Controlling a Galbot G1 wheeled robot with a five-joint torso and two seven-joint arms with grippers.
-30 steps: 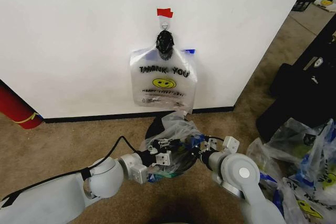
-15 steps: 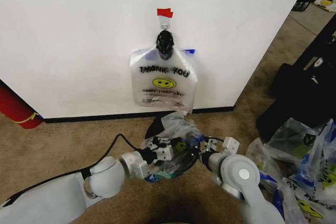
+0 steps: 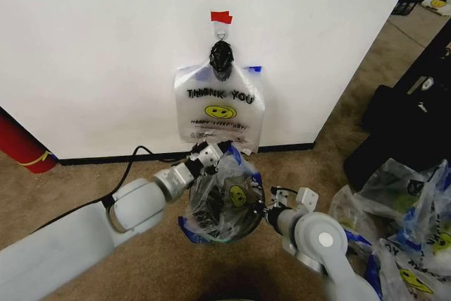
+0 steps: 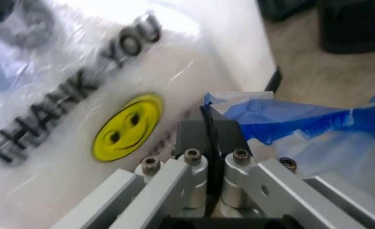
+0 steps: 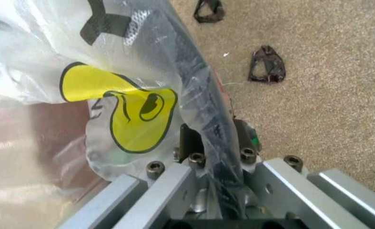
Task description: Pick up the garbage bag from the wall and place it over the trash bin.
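The garbage bag (image 3: pixel 227 199) lay stretched over the trash bin (image 3: pixel 218 234), its far edge clamped in the left pincer (image 3: pixel 215 153), its right edge in the right pincer (image 3: pixel 262 211).

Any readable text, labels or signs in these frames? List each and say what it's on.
"THANK YOU": black print on the flat clear bag hung on the wall; also legible in the left wrist view.
Smaller black lines under that bag's yellow smiley: too small to read.
Black print on the garbage bag, which the left gripper and right gripper hold over the trash bin: crumpled, unreadable.
Heaped bags: print unreadable.
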